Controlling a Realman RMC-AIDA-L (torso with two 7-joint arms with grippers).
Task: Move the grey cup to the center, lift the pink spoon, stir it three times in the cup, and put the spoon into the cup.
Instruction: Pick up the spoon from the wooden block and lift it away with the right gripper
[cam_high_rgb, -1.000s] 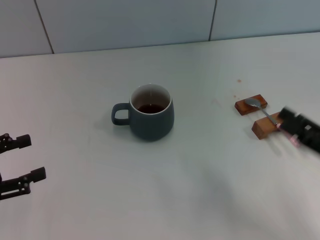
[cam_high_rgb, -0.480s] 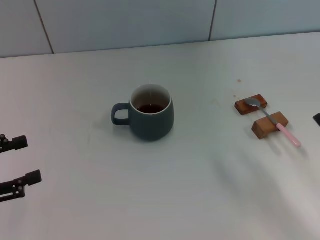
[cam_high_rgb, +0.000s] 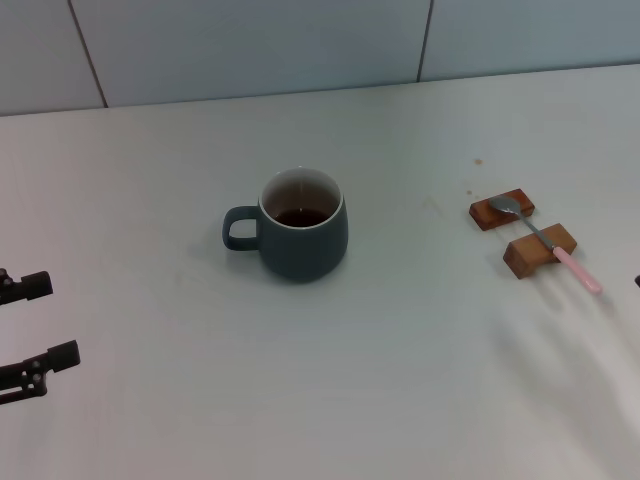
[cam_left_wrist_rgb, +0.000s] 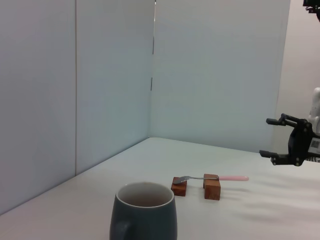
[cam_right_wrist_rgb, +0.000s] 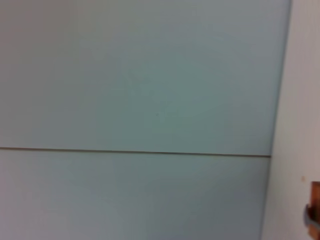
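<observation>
The grey cup (cam_high_rgb: 305, 240) stands upright in the middle of the white table, handle toward my left, dark liquid inside; it also shows in the left wrist view (cam_left_wrist_rgb: 145, 217). The pink spoon (cam_high_rgb: 575, 270) lies across two brown wooden blocks at the right, silver bowl on the far block; it also shows in the left wrist view (cam_left_wrist_rgb: 225, 178). My left gripper (cam_high_rgb: 64, 317) is open and empty at the left edge, well away from the cup. My right gripper (cam_left_wrist_rgb: 264, 137) is open and empty, raised beyond the spoon's pink handle end; the head view shows almost nothing of it.
The two wooden blocks (cam_high_rgb: 502, 210) (cam_high_rgb: 540, 250) sit close together right of the cup. A grey panelled wall (cam_high_rgb: 250, 50) runs along the table's far edge. The right wrist view shows mostly wall and a sliver of a block (cam_right_wrist_rgb: 315, 210).
My right gripper has pulled back to the right from the spoon's handle and left the head view; the spoon still lies on the blocks. My left gripper has drifted slightly left.
</observation>
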